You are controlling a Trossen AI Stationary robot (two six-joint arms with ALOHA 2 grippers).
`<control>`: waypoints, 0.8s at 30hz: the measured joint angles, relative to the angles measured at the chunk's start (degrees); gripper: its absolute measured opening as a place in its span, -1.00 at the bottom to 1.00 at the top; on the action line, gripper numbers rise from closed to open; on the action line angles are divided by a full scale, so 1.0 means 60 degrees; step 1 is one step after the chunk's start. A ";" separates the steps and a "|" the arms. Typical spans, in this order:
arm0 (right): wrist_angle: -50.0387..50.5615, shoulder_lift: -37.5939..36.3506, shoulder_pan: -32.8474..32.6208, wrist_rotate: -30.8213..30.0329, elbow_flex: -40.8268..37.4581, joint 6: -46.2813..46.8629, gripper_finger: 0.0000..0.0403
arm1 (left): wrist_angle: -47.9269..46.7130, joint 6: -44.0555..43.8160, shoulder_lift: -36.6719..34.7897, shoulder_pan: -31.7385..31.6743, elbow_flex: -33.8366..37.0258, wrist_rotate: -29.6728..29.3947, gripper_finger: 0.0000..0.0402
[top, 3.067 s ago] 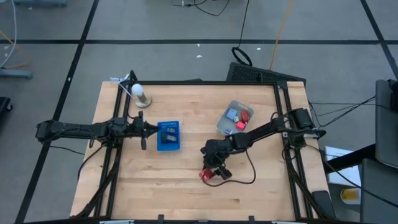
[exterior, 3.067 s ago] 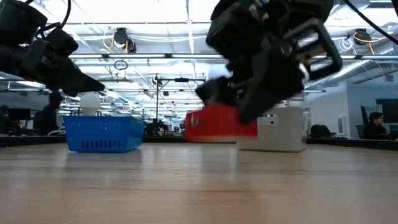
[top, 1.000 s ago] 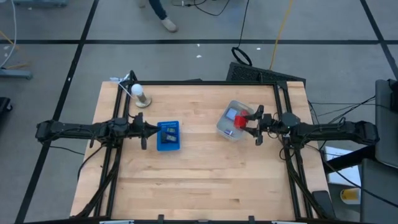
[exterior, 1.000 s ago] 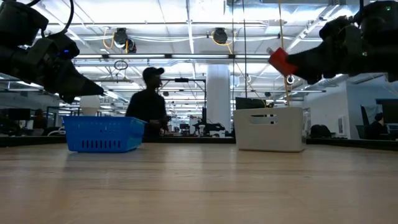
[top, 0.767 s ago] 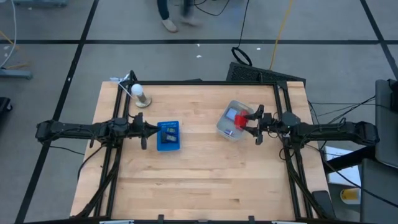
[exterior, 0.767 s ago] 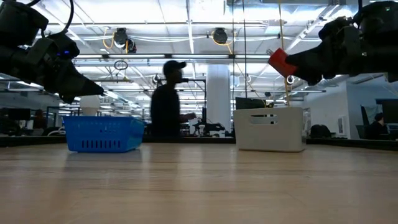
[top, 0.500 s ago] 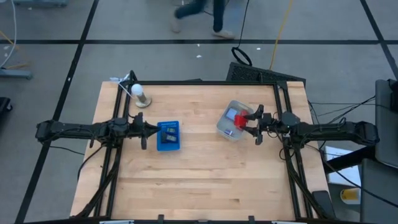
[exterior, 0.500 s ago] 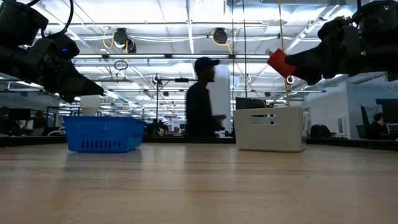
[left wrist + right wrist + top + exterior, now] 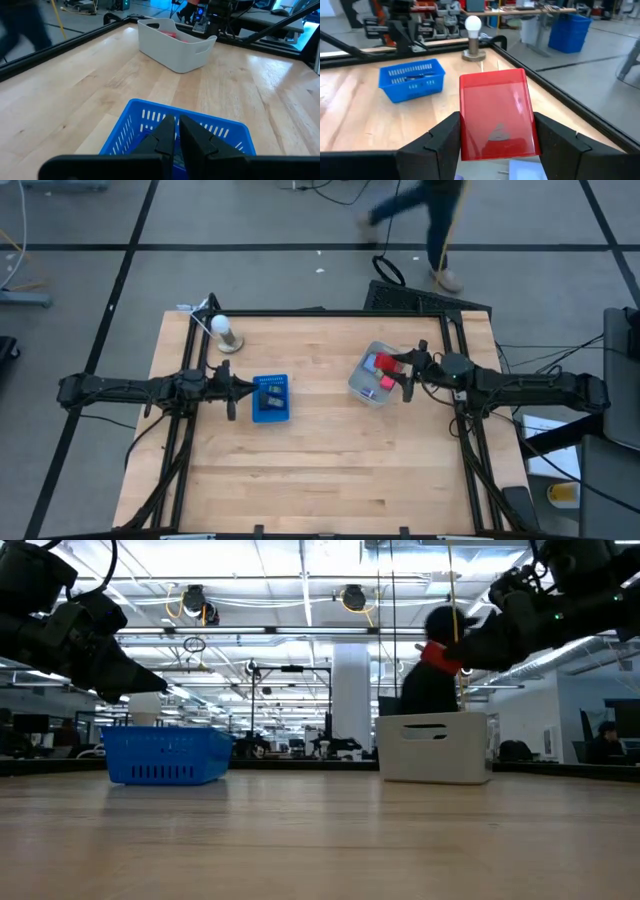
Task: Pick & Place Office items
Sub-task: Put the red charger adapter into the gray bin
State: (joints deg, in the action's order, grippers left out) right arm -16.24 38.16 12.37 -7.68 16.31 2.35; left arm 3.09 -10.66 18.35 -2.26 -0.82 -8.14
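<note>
While the right arm hangs over the tub, the scene reads:

Right gripper (image 9: 404, 373): clamped on a red block (image 9: 497, 114), one finger on each side of it; a second ago it sat a little nearer the table's right edge, and it has since slid further in over the tub.
Red block: held in the air above the grey tub (image 9: 362, 385), clear of its floor; three seconds ago it was down near the table's front middle, low over the wood.
Tub contents: a red piece and a light blue piece (image 9: 371, 364) lie inside, beside the gripper.
Left gripper (image 9: 176, 134): fingers closed with nothing between them, hovering just beside the blue basket (image 9: 270, 398), same place as before.
Blue basket: left of the table's middle, with small dark items inside; it has not moved.
Bulb (image 9: 220, 326): white, on a stand at the back left corner, well apart from both arms.
Person (image 9: 432, 668): a dark figure behind the tub in the low view, having walked across from the left over the last second.
</note>
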 joint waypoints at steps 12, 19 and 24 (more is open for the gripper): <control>-0.0208 0.1150 0.0455 0.0028 0.0113 0.0024 0.01 | 0.0007 0.0000 0.0000 0.0000 0.0000 0.0001 -0.87; 0.0722 0.1723 0.0504 0.0030 0.0781 0.0007 0.01 | 0.0009 0.0000 0.0004 0.0000 0.0000 0.0008 -0.87; 0.2552 0.2214 0.0504 0.0032 0.1859 0.0190 0.01 | 0.0007 0.0172 0.0004 0.0000 0.0000 0.0017 -0.87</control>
State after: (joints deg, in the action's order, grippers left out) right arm -0.92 51.45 15.40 -7.49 27.47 3.49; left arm 3.14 -9.62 18.37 -2.26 -0.82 -8.04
